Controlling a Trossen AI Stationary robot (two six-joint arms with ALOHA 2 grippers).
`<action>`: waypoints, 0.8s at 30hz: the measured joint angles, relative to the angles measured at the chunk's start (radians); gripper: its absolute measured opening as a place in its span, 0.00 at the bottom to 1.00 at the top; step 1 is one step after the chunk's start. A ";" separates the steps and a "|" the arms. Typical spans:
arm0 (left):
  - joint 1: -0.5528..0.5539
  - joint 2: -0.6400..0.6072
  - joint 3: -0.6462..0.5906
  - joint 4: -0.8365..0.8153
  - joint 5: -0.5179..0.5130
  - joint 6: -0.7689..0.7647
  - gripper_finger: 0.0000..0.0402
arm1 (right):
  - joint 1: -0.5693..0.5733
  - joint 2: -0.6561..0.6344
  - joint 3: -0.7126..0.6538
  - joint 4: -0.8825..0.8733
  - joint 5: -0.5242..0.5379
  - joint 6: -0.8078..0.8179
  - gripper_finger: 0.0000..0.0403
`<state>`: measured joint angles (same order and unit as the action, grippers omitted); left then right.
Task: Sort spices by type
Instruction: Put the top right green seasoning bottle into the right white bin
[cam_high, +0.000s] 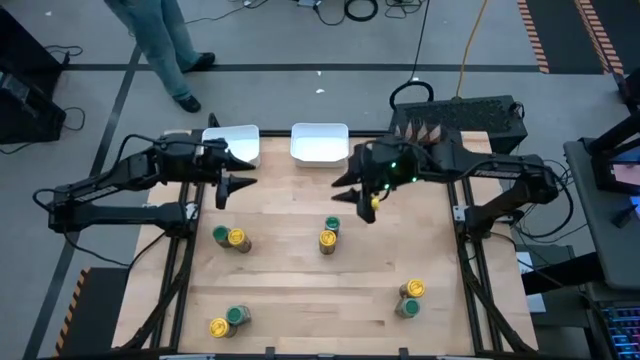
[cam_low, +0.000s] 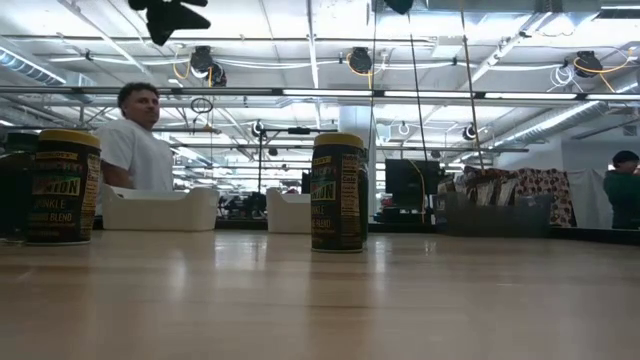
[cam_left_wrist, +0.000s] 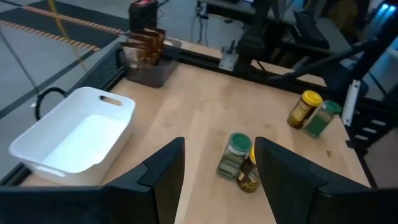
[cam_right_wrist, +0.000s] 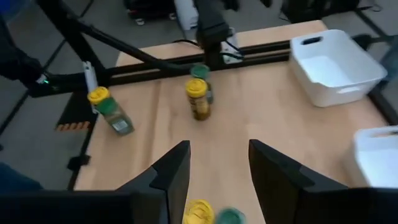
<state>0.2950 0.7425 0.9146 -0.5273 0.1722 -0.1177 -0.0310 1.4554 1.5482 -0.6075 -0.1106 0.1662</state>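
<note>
I see both jaws open and empty: left gripper (cam_high: 236, 168) at 10 o'clock, right gripper (cam_high: 352, 190) just above centre. Spice jars (cam_high: 328, 235) stand paired across the tabletop (cam_high: 300, 300); packets (cam_high: 425, 130) sit at 1 o'clock.

Two trays (cam_high: 236, 143) (cam_high: 319, 142) sit side by side at the table's (cam_high: 300, 300) far edge. Four jar pairs (cam_high: 231, 238) (cam_high: 328, 234) (cam_high: 409, 298) (cam_high: 229, 321) lie scattered nearer, well apart.
</note>
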 joint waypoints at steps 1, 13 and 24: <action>-0.010 0.009 0.000 0.004 0.000 0.000 0.49 | 0.015 0.009 0.000 0.007 0.000 0.002 0.36; -0.089 0.100 0.000 0.003 0.004 0.120 0.49 | 0.174 0.158 0.000 -0.005 0.077 -0.224 0.53; -0.089 0.100 0.000 -0.017 0.032 0.125 0.49 | 0.100 0.268 0.000 -0.159 0.071 -0.374 0.67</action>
<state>0.2058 0.8425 0.9146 -0.5447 0.2042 0.0069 0.0693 1.7230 1.5478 -0.7670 -0.0399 -0.2073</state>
